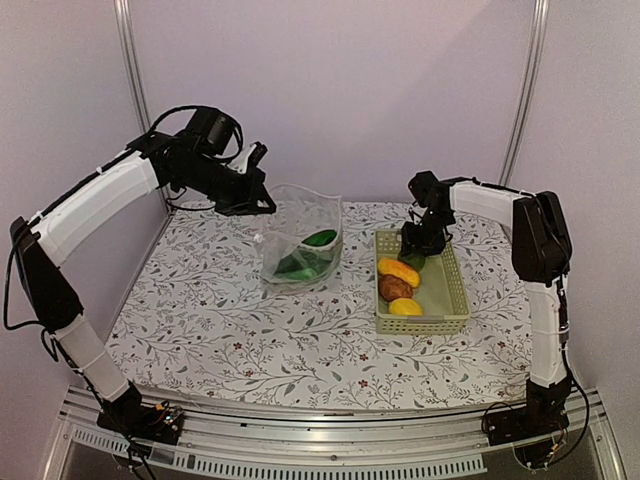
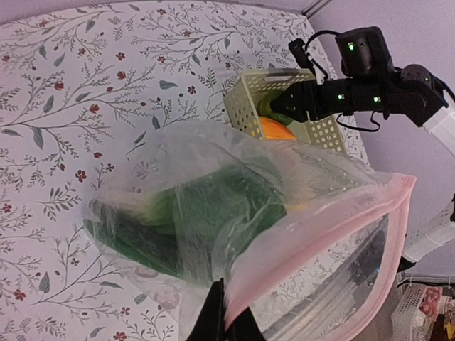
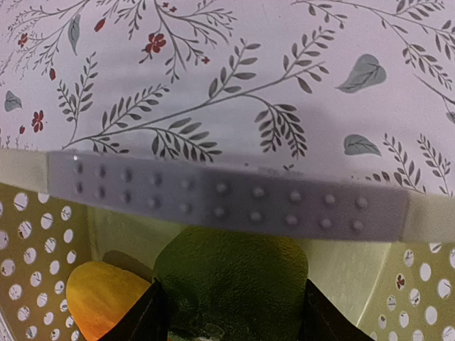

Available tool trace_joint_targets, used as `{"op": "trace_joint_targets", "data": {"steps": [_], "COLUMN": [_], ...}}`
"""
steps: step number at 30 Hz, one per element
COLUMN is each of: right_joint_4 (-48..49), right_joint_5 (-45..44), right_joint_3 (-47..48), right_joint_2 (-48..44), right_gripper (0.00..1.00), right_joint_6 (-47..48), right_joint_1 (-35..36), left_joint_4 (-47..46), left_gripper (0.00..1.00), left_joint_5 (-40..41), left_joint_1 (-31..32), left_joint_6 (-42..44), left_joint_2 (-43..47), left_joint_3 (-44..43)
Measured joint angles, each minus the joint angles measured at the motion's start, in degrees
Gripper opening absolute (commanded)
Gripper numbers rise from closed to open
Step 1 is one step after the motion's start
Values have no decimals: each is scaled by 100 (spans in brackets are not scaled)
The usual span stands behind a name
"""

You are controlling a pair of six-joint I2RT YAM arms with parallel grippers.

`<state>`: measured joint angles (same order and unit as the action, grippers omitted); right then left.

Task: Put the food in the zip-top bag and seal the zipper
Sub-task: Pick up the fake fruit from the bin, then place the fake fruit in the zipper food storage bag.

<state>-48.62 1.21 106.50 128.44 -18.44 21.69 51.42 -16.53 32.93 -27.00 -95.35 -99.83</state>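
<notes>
The clear zip-top bag (image 1: 300,240) stands open on the table with a green cucumber (image 1: 322,238) and leafy greens (image 2: 192,213) inside. My left gripper (image 2: 227,320) is shut on the bag's pinkish zipper strip (image 2: 320,234) and holds the mouth up. My right gripper (image 1: 420,245) is down in the pale green basket (image 1: 450,300), its fingers (image 3: 142,320) on both sides of the dark green lump (image 3: 231,280). The orange-yellow oval (image 1: 398,269), the brown potato (image 1: 395,287) and the yellow lemon (image 1: 405,307) lie in the basket.
The basket's perforated far wall (image 3: 234,202) stands just beyond the lump. Metal frame posts (image 1: 128,50) rise at the table's back corners. The right arm (image 2: 370,85) reaches over the basket in the left wrist view.
</notes>
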Motion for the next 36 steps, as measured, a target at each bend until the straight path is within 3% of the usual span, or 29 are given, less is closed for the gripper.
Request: {"op": "trace_joint_targets", "data": {"steps": [6, 15, 19, 28, 36], "right_joint_4": [-131, -205, -57, 538, 1139], "right_joint_5": [-216, 90, 409, 1215, 1628], "right_joint_3": [-863, -811, -761, 573, 1023], "right_joint_2": [-1051, -2833, -3399, -3180, -2815], "right_gripper": [49, 47, 46, 44, 43], "right_joint_6": [15, 50, -9, -282, -459], "right_joint_1": [-2, 96, 623, 2118, 2391], "left_joint_4": [-28, -101, -149, -151, -83], "left_gripper": [2, 3, 3, 3, 2], "left_joint_5": [2, -90, -118, -260, -361], "left_joint_1": [0, 0, 0, 35, 181], "left_joint_6": [-9, -4, -2, -48, -216], "left_joint_2": [-72, -197, -208, -219, -221], "left_joint_3": [-46, -72, -79, -92, -492]}}
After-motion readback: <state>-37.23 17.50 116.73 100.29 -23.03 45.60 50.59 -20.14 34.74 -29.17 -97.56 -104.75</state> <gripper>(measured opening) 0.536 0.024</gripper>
